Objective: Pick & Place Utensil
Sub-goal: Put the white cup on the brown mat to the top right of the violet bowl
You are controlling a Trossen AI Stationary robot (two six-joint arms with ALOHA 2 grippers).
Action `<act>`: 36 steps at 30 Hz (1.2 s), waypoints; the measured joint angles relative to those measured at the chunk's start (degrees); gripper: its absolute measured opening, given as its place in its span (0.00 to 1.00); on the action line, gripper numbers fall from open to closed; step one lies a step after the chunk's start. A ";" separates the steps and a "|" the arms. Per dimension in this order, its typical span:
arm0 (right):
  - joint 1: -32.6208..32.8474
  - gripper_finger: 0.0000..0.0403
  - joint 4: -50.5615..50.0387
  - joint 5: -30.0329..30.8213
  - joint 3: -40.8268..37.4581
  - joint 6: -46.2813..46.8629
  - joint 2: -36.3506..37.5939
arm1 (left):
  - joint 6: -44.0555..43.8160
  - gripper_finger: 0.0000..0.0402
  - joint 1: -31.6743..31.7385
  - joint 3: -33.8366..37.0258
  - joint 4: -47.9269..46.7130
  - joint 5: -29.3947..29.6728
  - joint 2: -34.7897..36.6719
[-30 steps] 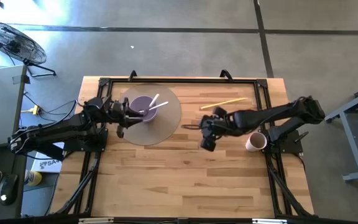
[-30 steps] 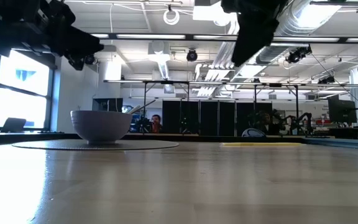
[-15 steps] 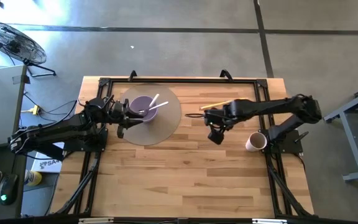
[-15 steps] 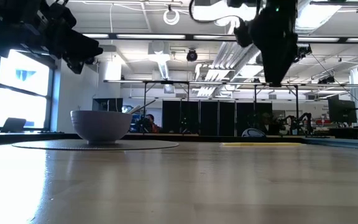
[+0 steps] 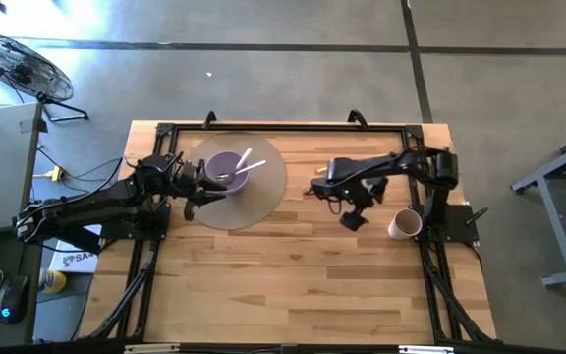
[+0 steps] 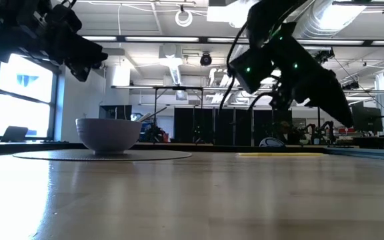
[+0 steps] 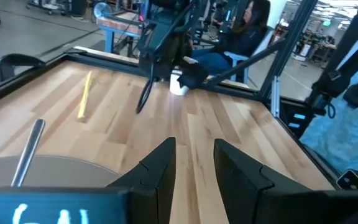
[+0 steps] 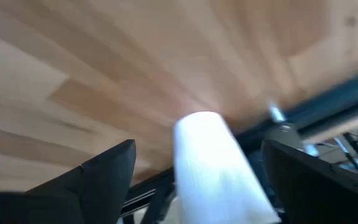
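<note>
On the table (image 5: 293,275), the mat (image 5: 263,202) carries the bowl (image 5: 222,169); the left gripper (image 7: 194,152) waits beside it, fingers slightly parted. The yellow stick (image 7: 84,94) lies flat right of the mat. The right gripper (image 5: 352,218), fingers wide apart, faces the cup (image 5: 403,225); best go on to it and straddle its rim

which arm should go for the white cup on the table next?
Right, probably. The right claw, open and empty, hangs beside the white cup, on the yellow utensil's half. The left claw sits at the purple bowl, farther off.
</note>
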State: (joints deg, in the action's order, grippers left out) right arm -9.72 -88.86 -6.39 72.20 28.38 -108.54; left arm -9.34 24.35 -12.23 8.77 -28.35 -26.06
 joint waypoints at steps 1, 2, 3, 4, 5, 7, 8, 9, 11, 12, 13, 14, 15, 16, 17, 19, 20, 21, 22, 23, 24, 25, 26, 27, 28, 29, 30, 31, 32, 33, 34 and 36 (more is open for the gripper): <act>-0.06 0.86 0.29 -1.06 0.07 -0.21 -0.77 | -0.01 0.26 0.01 0.00 0.05 -0.24 0.02; -0.12 0.87 -0.37 -1.85 0.17 -0.36 -1.74 | -0.01 0.26 0.01 0.00 0.00 -0.62 0.02; -0.20 0.88 -1.33 -1.88 0.12 -0.75 -2.73 | -0.01 0.26 0.01 0.00 -0.19 -0.85 0.01; -0.28 0.90 -1.30 -1.28 -0.07 -1.49 -3.57 | -0.01 0.26 0.01 0.00 -0.40 -0.86 0.00; -0.36 0.91 -0.73 -1.03 -0.22 -1.91 -4.04 | -0.01 0.26 0.01 0.00 -0.46 -0.88 0.01; -0.49 0.94 -1.20 -1.07 -0.84 -2.44 -3.91 | -0.01 0.26 0.01 0.00 -1.09 -0.86 0.02; -0.60 0.96 -1.37 -1.05 -1.29 -2.85 -3.91 | -0.01 0.26 0.01 0.00 -1.41 -0.86 0.02; -0.79 0.98 -1.26 -1.03 -2.00 -2.99 -3.93 | -0.01 0.26 0.01 0.00 -1.75 -0.86 0.00; -1.04 0.99 -0.96 -1.03 -4.08 -3.74 -3.95 | -0.01 0.26 0.01 0.00 -1.85 -0.85 0.01; -1.15 0.99 -1.13 -1.48 -5.08 -4.07 -3.87 | -0.01 0.26 0.01 0.00 -1.85 -0.84 0.02; -1.19 0.99 -1.16 -2.45 -6.14 -4.31 -3.73 | 0.01 0.26 0.01 0.00 -1.88 -0.84 0.02; -1.13 0.99 -1.19 -3.65 -7.34 -4.43 -3.67 | -0.01 0.26 0.01 0.00 -1.95 -0.84 0.00; -0.85 0.99 -1.17 -4.32 -8.64 -4.45 -3.68 | 0.01 0.26 0.01 0.00 -2.00 -0.82 0.00; -0.48 0.99 -1.12 -4.60 -9.98 -4.78 -3.73 | 0.01 0.26 0.01 0.00 -2.00 -0.82 0.02; -0.04 0.99 -1.01 -4.82 -11.20 -5.40 -3.73 | 0.01 0.26 0.01 0.00 -2.08 -0.70 0.02; 0.68 0.99 -1.12 -5.04 -13.86 -6.23 -3.65 | 0.01 0.26 0.01 0.00 -2.13 -0.64 0.00; 1.00 0.99 -1.22 -5.36 -14.99 -6.35 -3.65 | 0.01 0.26 0.01 0.00 -2.13 -0.65 0.01; 1.25 0.98 -1.04 -5.77 -15.96 -6.36 -3.65 | 0.01 0.26 0.01 0.00 -2.13 -0.64 0.01; 1.55 0.98 -1.05 -6.43 -17.03 -6.27 -3.65 | 0.00 0.26 0.01 0.00 -2.13 -0.63 0.00; 1.85 0.98 -1.14 -7.14 -17.96 -6.16 -3.65 | 0.01 0.26 0.01 0.00 -2.13 -0.62 0.00; 2.18 0.98 -1.17 -7.88 -18.71 -6.16 -3.65 | 0.01 0.26 0.01 0.00 -2.13 -0.62 0.00; 2.51 0.98 -1.10 -8.54 -19.46 -6.16 -3.65 | 0.01 0.26 0.01 0.00 -2.11 -0.62 0.00; 2.78 0.98 -1.10 -9.14 -20.22 -6.16 -3.67 | 0.01 0.26 0.01 0.00 -2.10 -0.60 0.00; 3.02 0.98 -1.12 -9.67 -20.95 -6.16 -3.69 | 0.01 0.26 0.01 0.00 -2.11 -0.60 0.00; 3.20 0.98 -1.13 -10.29 -21.63 -6.16 -3.69 | 0.01 0.26 0.01 0.00 -2.11 -0.57 0.00; 3.34 0.98 -1.13 -10.88 -22.32 -6.16 -3.69 | 0.01 0.26 0.01 0.00 -2.10 -0.48 0.00; 3.48 0.98 -1.14 -11.04 -22.91 -6.16 -3.69 | 0.01 0.26 0.01 0.00 -2.09 -0.46 0.00; 3.53 0.97 -1.08 -11.18 -23.33 -6.16 -3.69 | 0.01 0.26 0.01 0.00 -2.11 -0.47 0.00; 3.55 0.97 -1.09 -11.09 -23.25 -5.96 -3.69 | 0.01 0.26 0.01 0.00 -2.12 -0.47 0.00; 3.60 0.96 -1.11 -10.61 -22.94 -5.34 -3.69 | 0.01 0.26 0.01 0.00 -2.16 -0.47 0.00; 3.57 0.96 -1.13 -10.46 -22.76 -4.61 -3.71 | 0.01 0.26 0.01 0.00 -2.20 -0.47 0.00; 3.58 0.94 -1.28 -10.51 -21.89 -3.76 -3.73 | 0.03 0.26 0.01 0.00 -2.39 -0.47 0.00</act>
State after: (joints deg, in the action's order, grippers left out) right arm -6.15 -90.14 -16.90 50.31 24.62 -112.27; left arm -9.31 24.36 -12.23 6.37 -28.82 -26.06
